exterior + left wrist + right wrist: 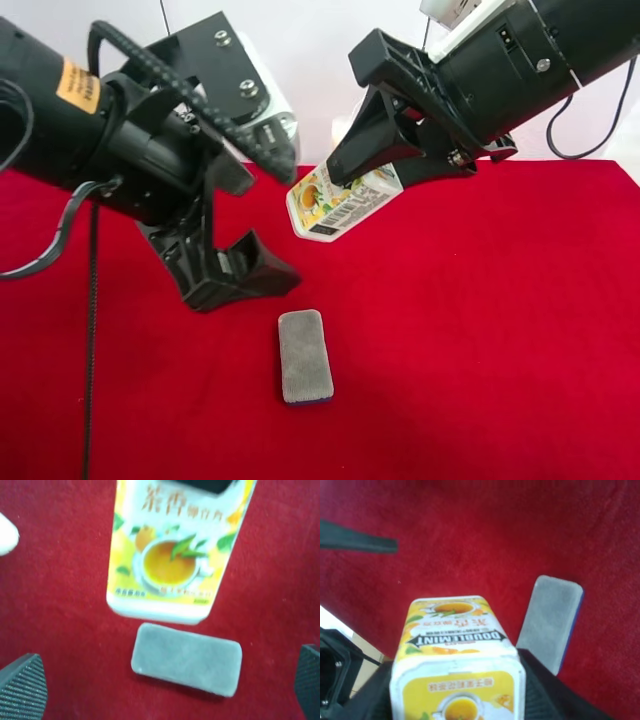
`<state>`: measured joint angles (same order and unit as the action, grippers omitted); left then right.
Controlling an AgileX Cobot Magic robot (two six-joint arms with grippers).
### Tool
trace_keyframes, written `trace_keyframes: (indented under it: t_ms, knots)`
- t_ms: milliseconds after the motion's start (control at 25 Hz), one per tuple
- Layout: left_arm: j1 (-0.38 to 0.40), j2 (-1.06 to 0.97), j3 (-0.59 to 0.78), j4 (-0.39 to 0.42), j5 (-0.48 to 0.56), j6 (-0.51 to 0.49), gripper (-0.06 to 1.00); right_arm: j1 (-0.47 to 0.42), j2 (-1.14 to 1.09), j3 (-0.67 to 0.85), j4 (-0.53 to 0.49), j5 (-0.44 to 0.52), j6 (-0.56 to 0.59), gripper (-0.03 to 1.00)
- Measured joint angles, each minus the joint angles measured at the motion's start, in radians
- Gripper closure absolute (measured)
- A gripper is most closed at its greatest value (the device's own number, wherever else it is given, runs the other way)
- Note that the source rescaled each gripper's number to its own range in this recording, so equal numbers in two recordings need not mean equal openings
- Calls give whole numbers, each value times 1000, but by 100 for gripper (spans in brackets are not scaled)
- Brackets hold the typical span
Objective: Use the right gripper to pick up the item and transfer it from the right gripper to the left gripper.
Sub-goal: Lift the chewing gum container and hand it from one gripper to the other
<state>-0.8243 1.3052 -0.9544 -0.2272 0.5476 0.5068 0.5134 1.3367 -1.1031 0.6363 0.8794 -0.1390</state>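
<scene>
The item is a white and yellow Doublemint box (340, 205) with a tea-cup picture. My right gripper (355, 165), on the arm at the exterior high view's right, is shut on it and holds it tilted in the air above the red cloth. In the right wrist view the box (457, 650) sits between the fingers (545, 690). My left gripper (265, 215) is open and empty, just beside the box's free end. In the left wrist view the box (170, 550) hangs ahead of the open fingertips (22, 685).
A grey rectangular pad with a blue underside (305, 356) lies flat on the red cloth (500, 350) below both grippers; it also shows in the right wrist view (550, 620) and the left wrist view (187, 657). A black cable (92, 330) hangs at the left.
</scene>
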Motion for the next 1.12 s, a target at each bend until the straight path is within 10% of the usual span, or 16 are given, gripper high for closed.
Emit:
trace_keyframes:
  t_ms: [1120]
  knots:
    - [-1,65,-10,-150,-112,165,-6,0,0,0,45,-27,-44,95]
